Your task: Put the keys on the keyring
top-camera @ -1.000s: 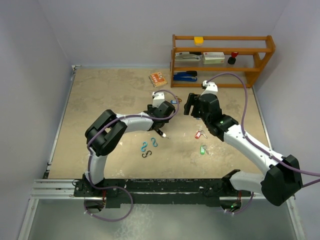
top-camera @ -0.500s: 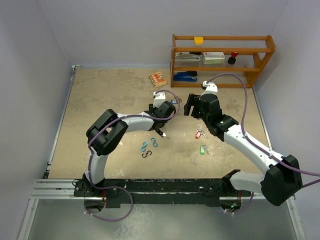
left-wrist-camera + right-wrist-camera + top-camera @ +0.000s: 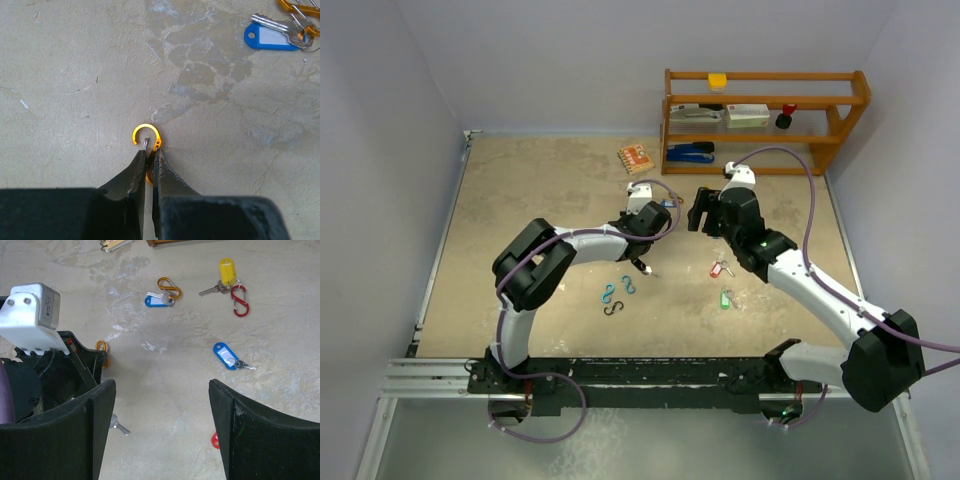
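In the left wrist view my left gripper (image 3: 149, 152) is shut on the lower loop of an orange S-shaped clip keyring (image 3: 146, 136); its open upper hook sticks out past the fingertips, low over the table. From above, this gripper (image 3: 642, 262) sits mid-table. My right gripper (image 3: 160, 385) hangs open and empty above the table, beside the left gripper (image 3: 75, 370). Keys lie around: a blue-tagged key (image 3: 159, 299) joined to an orange clip, a yellow-tagged key (image 3: 226, 271) by a red clip (image 3: 239, 300), another blue-tagged key (image 3: 226, 356), a black-tagged key (image 3: 119, 426), a red-tagged key (image 3: 718, 268) and a green-tagged key (image 3: 727, 299).
Two teal clips (image 3: 618, 288) and a black clip (image 3: 612, 308) lie left of centre. A wooden shelf (image 3: 765, 110) with staplers and small items stands at the back right, with an orange booklet (image 3: 634, 157) to the left of it. Walls close in on the left and right.
The left gripper's jaws have closed on the orange clip, and the left arm shifted very slightly. The right arm has not moved.
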